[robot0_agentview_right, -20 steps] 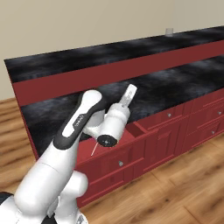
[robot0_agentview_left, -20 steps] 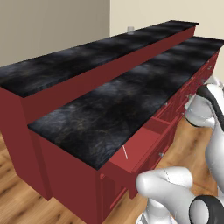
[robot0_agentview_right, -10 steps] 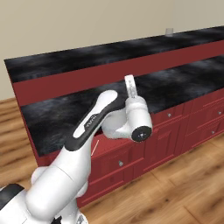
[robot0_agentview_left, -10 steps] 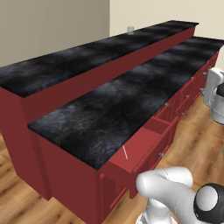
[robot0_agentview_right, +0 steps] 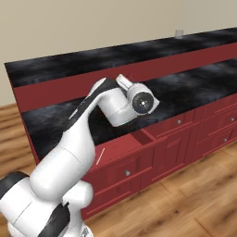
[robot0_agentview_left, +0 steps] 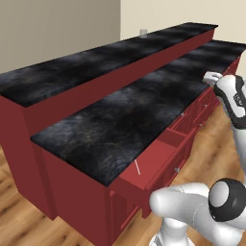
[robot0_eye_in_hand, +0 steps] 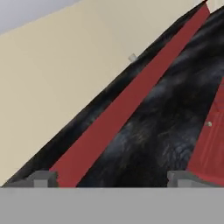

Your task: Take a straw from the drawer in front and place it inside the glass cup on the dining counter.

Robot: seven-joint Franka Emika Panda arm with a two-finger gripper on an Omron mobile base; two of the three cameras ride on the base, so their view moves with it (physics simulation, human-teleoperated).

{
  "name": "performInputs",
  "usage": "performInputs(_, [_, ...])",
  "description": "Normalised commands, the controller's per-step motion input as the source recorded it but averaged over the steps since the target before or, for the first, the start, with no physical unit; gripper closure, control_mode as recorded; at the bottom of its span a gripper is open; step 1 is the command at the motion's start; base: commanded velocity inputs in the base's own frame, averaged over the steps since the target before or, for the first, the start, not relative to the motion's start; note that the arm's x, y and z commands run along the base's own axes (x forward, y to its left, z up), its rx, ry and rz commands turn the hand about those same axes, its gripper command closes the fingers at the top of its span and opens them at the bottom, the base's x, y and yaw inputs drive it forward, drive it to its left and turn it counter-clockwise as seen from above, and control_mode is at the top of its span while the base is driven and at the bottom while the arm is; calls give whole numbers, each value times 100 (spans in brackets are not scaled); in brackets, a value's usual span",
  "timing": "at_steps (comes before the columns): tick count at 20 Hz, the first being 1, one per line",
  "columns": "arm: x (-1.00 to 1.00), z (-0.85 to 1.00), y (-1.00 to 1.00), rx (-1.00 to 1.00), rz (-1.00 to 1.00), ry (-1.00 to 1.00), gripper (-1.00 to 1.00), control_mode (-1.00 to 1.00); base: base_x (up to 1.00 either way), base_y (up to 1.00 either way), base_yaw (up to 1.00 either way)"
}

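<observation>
Left base view: straw [robot0_agentview_left: 137, 167] lies near the drawer [robot0_agentview_left: 158, 158] edge.

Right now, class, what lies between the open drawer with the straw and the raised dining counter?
In the left base view, the lower black countertop stretches between the drawer and the dining counter.
</observation>
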Motion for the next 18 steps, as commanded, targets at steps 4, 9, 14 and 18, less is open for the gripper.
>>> performInputs(4, [43,-51,23,-52,0,27,-100,-100,0,0,0])
performInputs(9, [34,-61,27,-21,2,26,-100,-100,0,0,0])
performInputs(14, [10,-49,38,-17,0,26,-100,-100,0,0,0])
performInputs(18, [0,-63,32,-10,0,29,-100,-100,0,0,0])
